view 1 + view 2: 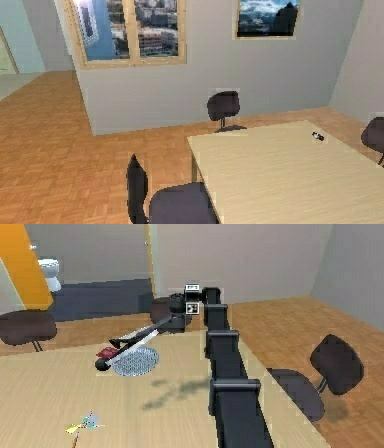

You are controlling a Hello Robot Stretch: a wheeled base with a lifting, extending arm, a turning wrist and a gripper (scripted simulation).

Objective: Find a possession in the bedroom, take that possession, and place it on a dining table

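Racket-shaped object (pixel 135 361): round grey-blue meshed head with a dark and red part at its left end. It is seen in the arm side view against the pale top of the dining table (pixel 50 399), toward the table's far edge.

The arm (pixel 230 374) is stretched out over the tabletop from the bottom edge. At its far end the gripper (pixel 118 351) is seen, its dark body just left of two white marker squares (pixel 192 308). The thin fingers (pixel 145 334) slant down and leftward and end at the object's upper left rim.

How far apart the fingers stand cannot be told. Whether the object is held or lies on the tabletop beneath them cannot be told, and contact between fingers and object is not resolved.

A small multicoloured thing (pixel 82 424) lies on the near part of the tabletop, well apart from the object. One dark chair (pixel 25 324) is noted beyond the table at the left and another chair (pixel 325 369) beside the table at the right.

In the forward view the same pale table is seen at lower right, with a small dark item (pixel 318 135) near its far right corner. Dark chairs are placed at its far side (pixel 225 105), near left corner (pixel 160 200) and right edge (pixel 375 135). A wide window (pixel 130 30) and a smaller framed picture are on the grey wall behind.
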